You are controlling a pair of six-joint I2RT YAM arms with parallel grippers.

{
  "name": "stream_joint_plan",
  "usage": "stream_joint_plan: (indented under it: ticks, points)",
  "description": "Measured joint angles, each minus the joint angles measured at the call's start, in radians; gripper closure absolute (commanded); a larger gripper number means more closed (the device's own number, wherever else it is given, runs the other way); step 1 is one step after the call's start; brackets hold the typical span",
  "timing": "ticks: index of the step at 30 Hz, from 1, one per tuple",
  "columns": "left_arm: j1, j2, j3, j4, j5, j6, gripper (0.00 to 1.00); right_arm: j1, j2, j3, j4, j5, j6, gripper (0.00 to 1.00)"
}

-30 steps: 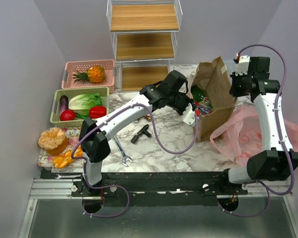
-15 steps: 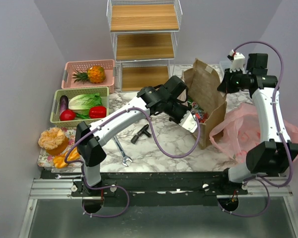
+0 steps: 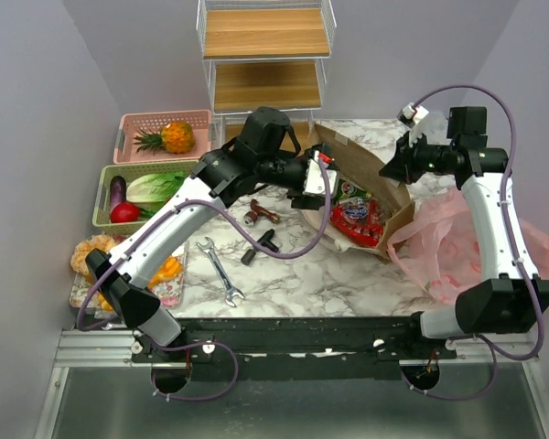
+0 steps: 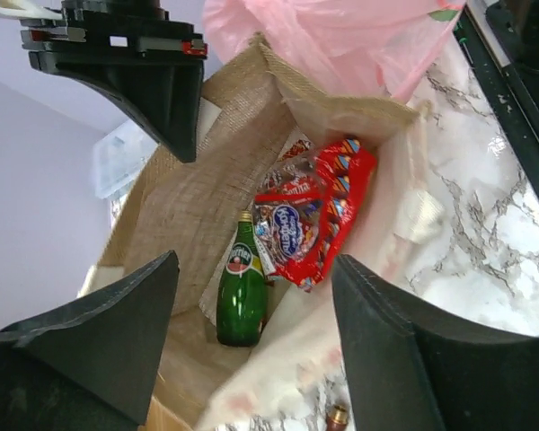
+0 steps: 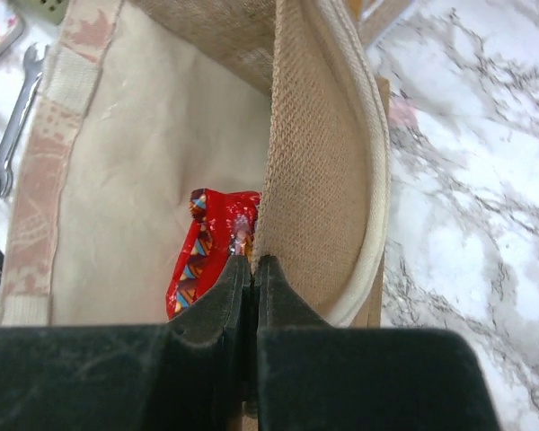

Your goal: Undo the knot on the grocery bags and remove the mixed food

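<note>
**Brown bag** [image 3: 371, 174]: coarse woven outside, pale smooth lining, cream piped rim. It is standing at centre right of the overhead view, on the white marbled counter [image 3: 302, 274], with its mouth open upward.

**Contents of the bag:**
- A red crinkly snack packet [image 4: 314, 224] of glossy foil is resting on the lining.
- A green bottle [image 4: 241, 292], slender-necked and labelled, is lying against the packet's left edge in the left wrist view.

**Right tool** [image 5: 251, 269]: its black fingers are pressing together, clamping the bag's piped rim.

**Left tool** [image 4: 251, 278]: its two black wedge-shaped fingers are standing wide apart, gripping nothing and hovering at the bag's mouth.

**Pink plastic bag** [image 3: 476, 247]: thin, translucent and crumpled, it is lying at the right edge just beside the brown bag. Its knot cannot be made out.

**Green basket** [image 3: 105, 178]: slotted plastic, sitting at left. It is holding leafy pale lettuce [image 3: 151, 187], a purple eggplant [image 3: 117, 190] and a red round vegetable [image 3: 123, 212].

**Patterned tray** [image 3: 169, 291]: at lower left, it is carrying a tan bun [image 3: 90, 251] and orange pieces [image 3: 167, 268], partly hidden by the left arm.

**Pink basket** [image 3: 133, 123]: at upper left, it is holding a pineapple [image 3: 169, 137].

**Steel wrench** [image 3: 221, 272]: it is lying flat at lower centre.
</note>
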Motion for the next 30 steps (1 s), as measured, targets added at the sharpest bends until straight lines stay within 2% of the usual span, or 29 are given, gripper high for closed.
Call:
stream_joint_plan:
  ticks: [6, 9, 11, 13, 16, 19, 25, 30]
  points:
    - [-0.05, 0.1, -0.016, 0.028, -0.079, 0.043, 0.58, 0.065, -0.099, -0.069, -0.007, -0.015, -0.071, 0.99]
    - [-0.067, 0.173, -0.071, 0.026, -0.124, 0.073, 0.59, 0.083, -0.119, -0.083, -0.009, -0.017, -0.088, 0.99]
    - [-0.074, 0.2, -0.134, 0.015, -0.151, 0.096, 0.54, 0.087, -0.126, -0.088, -0.01, -0.017, -0.102, 0.99]
    - [-0.079, 0.211, -0.195, 0.018, -0.175, 0.109, 0.41, 0.087, -0.136, -0.104, -0.01, -0.017, -0.115, 0.99]
    - [-0.082, 0.222, -0.238, 0.042, -0.204, 0.089, 0.29, 0.088, -0.156, -0.136, -0.01, -0.016, -0.134, 0.99]
    - [-0.086, 0.261, -0.213, 0.102, -0.236, 0.044, 0.26, 0.088, -0.164, -0.149, -0.01, -0.013, -0.145, 0.99]
    - [-0.086, 0.405, -0.101, 0.202, -0.286, 0.003, 0.27, 0.088, -0.164, -0.149, -0.009, -0.001, -0.151, 0.99]
    - [-0.094, 0.504, -0.031, 0.144, -0.278, 0.094, 0.21, 0.088, -0.156, -0.148, -0.006, 0.01, -0.132, 0.99]
